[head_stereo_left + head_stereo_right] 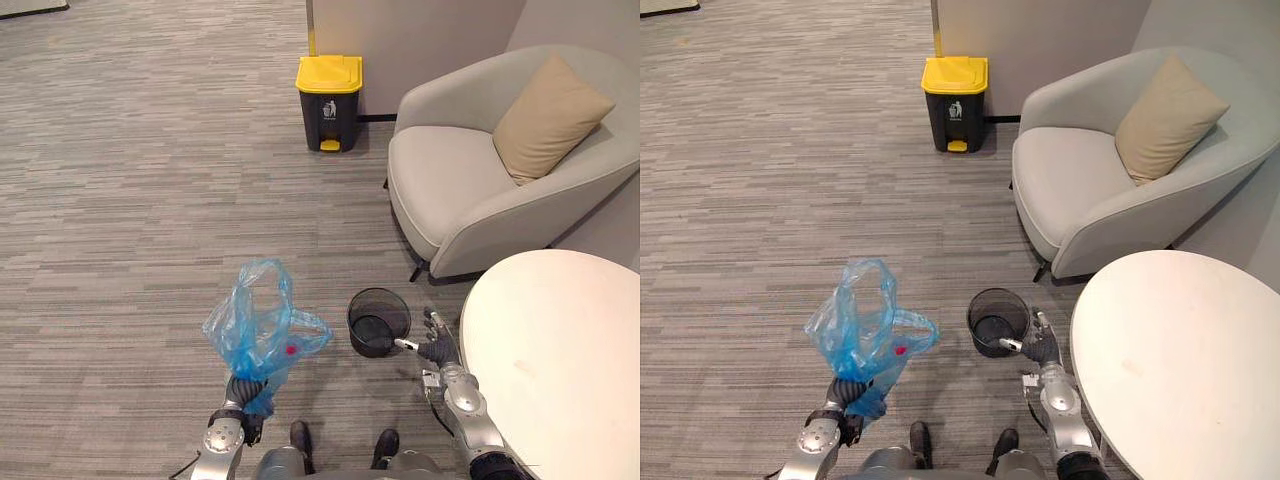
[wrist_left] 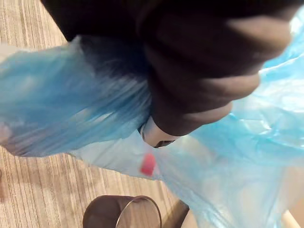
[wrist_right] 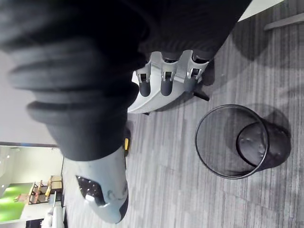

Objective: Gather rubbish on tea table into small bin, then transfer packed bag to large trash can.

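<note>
The blue bag (image 1: 262, 330) is gripped at its gathered part by the left hand (image 1: 243, 392), whose fingers are closed around the plastic. The bag stands up above this hand. The small bin (image 1: 379, 321) is on the floor just beside the right hand (image 1: 437, 349), which is held with relaxed fingers and nothing in it. The transfer step is judged to be in hand. The large trash can (image 1: 328, 102) is well apart, ahead of both hands, so the bag must be carried there and the lid opened.

White pictogram (image 1: 329, 109) on yellow-lidded bin (image 1: 329, 73)
</note>
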